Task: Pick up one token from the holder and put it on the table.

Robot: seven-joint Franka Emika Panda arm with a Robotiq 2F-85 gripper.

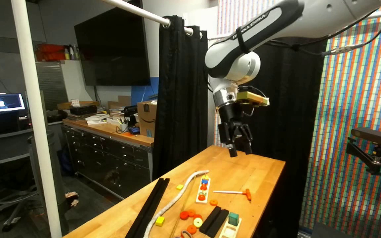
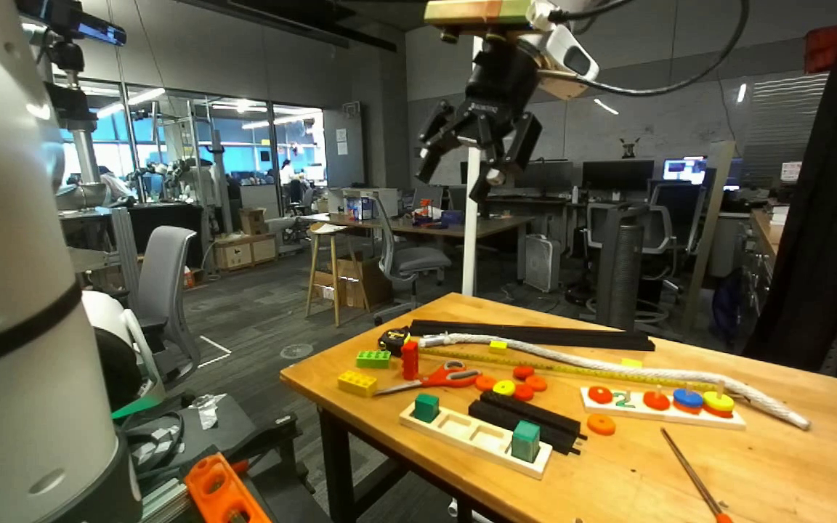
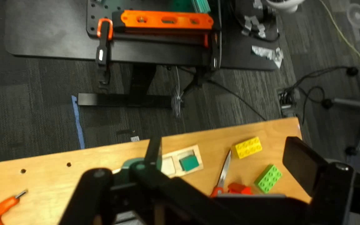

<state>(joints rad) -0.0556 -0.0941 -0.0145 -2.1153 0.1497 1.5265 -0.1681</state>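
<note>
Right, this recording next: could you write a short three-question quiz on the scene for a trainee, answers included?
1. True or false: a grasp is in place at this moment.
2. Multiple choice: which colour comes next to the yellow disc along the white holder? A) green, B) blue, C) black.
3. Count: how many green blocks sit in the wooden tray?

Key:
1. False: the gripper stands open with nothing in it.
2. B: the blue disc.
3. Two, one at each end.
</note>
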